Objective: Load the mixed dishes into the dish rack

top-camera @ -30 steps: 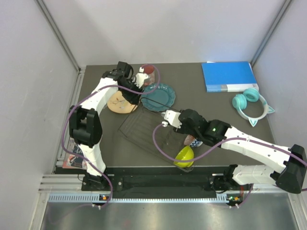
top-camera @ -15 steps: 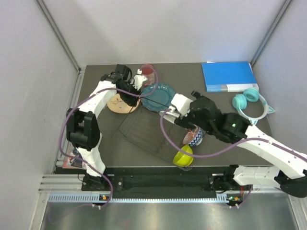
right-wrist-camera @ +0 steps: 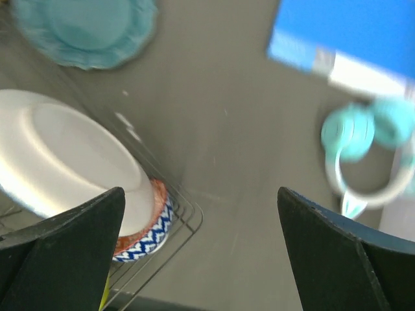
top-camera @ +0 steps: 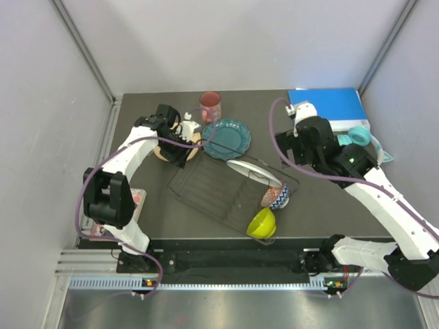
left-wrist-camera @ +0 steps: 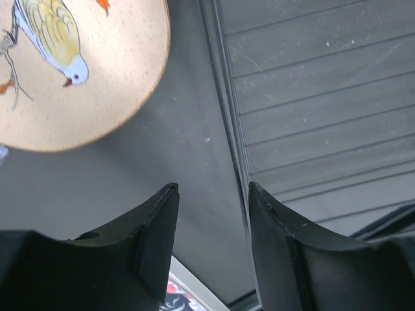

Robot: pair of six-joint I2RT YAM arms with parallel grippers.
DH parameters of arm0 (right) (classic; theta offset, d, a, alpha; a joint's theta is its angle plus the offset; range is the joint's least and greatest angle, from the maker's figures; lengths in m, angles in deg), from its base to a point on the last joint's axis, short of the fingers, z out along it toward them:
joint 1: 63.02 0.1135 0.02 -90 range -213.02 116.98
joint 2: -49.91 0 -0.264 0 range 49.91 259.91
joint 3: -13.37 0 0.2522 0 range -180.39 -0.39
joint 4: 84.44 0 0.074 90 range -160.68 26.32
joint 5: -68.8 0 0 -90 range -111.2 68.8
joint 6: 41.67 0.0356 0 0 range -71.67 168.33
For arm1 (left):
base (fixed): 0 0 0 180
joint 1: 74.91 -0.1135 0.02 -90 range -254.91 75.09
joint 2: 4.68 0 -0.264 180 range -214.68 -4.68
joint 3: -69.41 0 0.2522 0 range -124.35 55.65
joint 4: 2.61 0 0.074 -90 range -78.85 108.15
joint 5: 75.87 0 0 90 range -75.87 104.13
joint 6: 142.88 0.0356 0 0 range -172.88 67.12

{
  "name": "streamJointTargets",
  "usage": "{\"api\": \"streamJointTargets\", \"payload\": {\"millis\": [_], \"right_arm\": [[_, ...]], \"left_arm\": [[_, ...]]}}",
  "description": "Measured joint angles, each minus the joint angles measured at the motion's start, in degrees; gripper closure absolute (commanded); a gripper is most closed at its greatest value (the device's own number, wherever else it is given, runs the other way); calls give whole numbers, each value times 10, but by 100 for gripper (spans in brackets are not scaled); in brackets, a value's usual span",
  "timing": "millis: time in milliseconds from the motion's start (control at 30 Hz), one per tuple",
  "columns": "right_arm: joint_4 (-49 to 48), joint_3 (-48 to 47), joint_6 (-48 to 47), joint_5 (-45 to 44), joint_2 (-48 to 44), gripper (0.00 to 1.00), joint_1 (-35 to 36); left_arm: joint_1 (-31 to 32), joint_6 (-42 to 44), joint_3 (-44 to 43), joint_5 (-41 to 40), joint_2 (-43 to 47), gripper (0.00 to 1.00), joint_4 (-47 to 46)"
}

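Top external view: the dish rack (top-camera: pixel 206 188) lies slantwise in the middle of the table (top-camera: pixel 254 110). It holds the white plate (top-camera: pixel 252 171) tilted on edge, leaning on the blue-and-white patterned bowl (top-camera: pixel 277 197) at its right corner. The lime-green bowl (top-camera: pixel 262 223) sits at its near corner. Outside the rack, just beyond it, lie the teal scalloped plate (top-camera: pixel 226 138) and the cream-yellow floral plate (left-wrist-camera: pixel 71 78), the latter partly covered by the left arm. The pink-red mug (top-camera: pixel 210 105) stands behind them. The left gripper (left-wrist-camera: pixel 212 188) hangs over bare table between the cream plate and the rack's edge, fingers apart, empty. The right gripper (right-wrist-camera: pixel 201 194) is raised, jaws spread wide, nothing held. Its arm crosses the teal headphones (top-camera: pixel 361 135) beside the blue binder (top-camera: pixel 328 108).
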Motion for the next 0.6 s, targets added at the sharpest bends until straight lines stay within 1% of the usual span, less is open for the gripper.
{"api": "streamJointTargets", "payload": {"millis": [100,267,400,600], "right_arm": [[45,22,78,18,2,0,-54],[76,97,155,70,-19,0,-100],[77,154,194,120,-30,0,-138],[63,215,213,183,-37,0,-178]], "left_arm": [[0,-8,10,0,21,48,5],[0,-12,37,1,62,48,15],[0,-12,73,2,94,48,24],[0,-12,103,2,103,48,26]]}}
